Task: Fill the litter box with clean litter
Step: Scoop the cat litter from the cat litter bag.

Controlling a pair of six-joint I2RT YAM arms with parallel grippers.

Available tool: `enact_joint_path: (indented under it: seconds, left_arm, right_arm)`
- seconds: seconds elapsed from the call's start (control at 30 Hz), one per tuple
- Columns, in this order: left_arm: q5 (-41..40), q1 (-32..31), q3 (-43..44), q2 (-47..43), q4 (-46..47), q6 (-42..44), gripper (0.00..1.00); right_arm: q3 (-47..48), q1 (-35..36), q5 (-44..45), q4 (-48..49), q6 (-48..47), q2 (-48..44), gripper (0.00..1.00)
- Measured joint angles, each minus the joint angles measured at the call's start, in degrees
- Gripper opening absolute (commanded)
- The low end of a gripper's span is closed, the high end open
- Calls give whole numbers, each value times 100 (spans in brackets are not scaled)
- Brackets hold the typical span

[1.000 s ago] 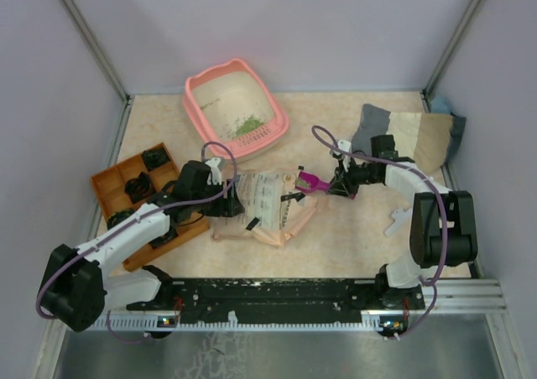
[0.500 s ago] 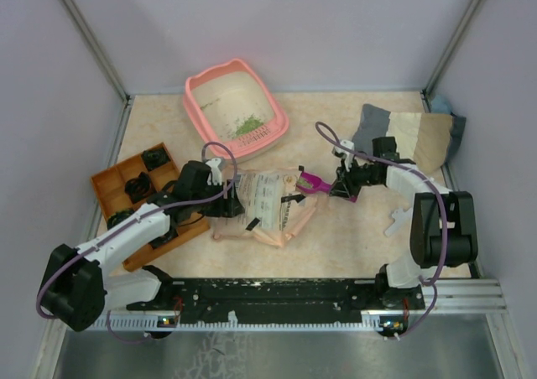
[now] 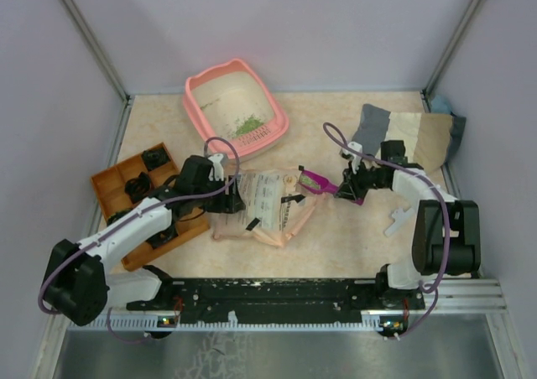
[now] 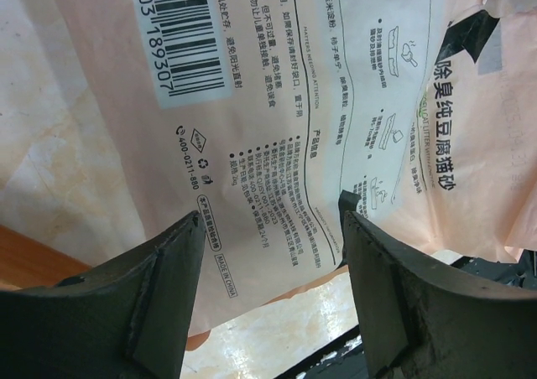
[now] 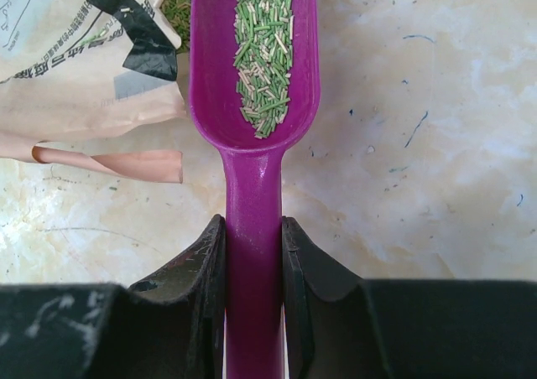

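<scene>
The salmon-pink litter box (image 3: 198, 115) stands at the back, left of centre, with a small patch of green clean litter (image 3: 246, 127) inside. My right gripper (image 5: 253, 228) is shut on the handle of a magenta scoop (image 5: 252, 102), whose bowl carries a strip of green litter (image 5: 263, 52) just outside the bag's mouth. In the top view that right gripper (image 3: 349, 186) holds the scoop (image 3: 316, 180) right of the beige printed bag (image 3: 264, 205). My left gripper (image 3: 234, 201) hovers open over the bag's left end, its fingers (image 4: 168, 270) either side of the printed bag (image 4: 336, 102), not clamping it.
An orange compartmented tray (image 3: 109, 184) with black parts sits at the left, close under my left arm. A grey and beige cloth (image 3: 404, 136) lies at the back right. Metal frame posts and pale walls enclose the table.
My right gripper has drawn the scoop a little to the right, away from the bag's mouth. My left arm has shifted slightly over the bag.
</scene>
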Motion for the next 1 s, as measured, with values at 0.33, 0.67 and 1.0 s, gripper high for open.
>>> enact_joint_path:
  seconds: [0.33,0.67,1.0]
  left_arm:
    - [26,0,247,146,-87,20,71]
    - [24,0,247,146,-114,68,71]
    - [-72,0,247,-11,-251,254,72]
  right_arm:
    - [-24,-107,232,-192,-52,-291,0]
    - [-50,-293,546,-376,-111,-400,0]
    - [146,-393,479,-586,203,-715,0]
